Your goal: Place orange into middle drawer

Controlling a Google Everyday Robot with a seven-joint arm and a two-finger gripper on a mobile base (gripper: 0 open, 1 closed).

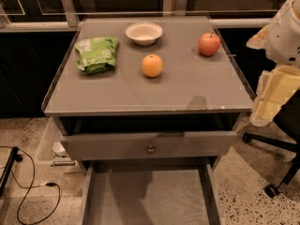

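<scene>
The orange [152,65] sits on the grey cabinet top [187,88], near its middle and a little toward the front. The middle drawer [147,196] is pulled out at the bottom of the view, and its flat grey floor is bare. My gripper [268,104], pale yellow below the white arm, hangs off the right edge of the cabinet. It is to the right of the orange, apart from it, and holds nothing that I can see.
A red-yellow apple [209,44], a white bowl [144,33] and a green snack bag [97,54] lie on the top. A drawer front with a round knob [150,149] juts out above the middle drawer. Chair legs [274,146] stand right, cables [28,186] left.
</scene>
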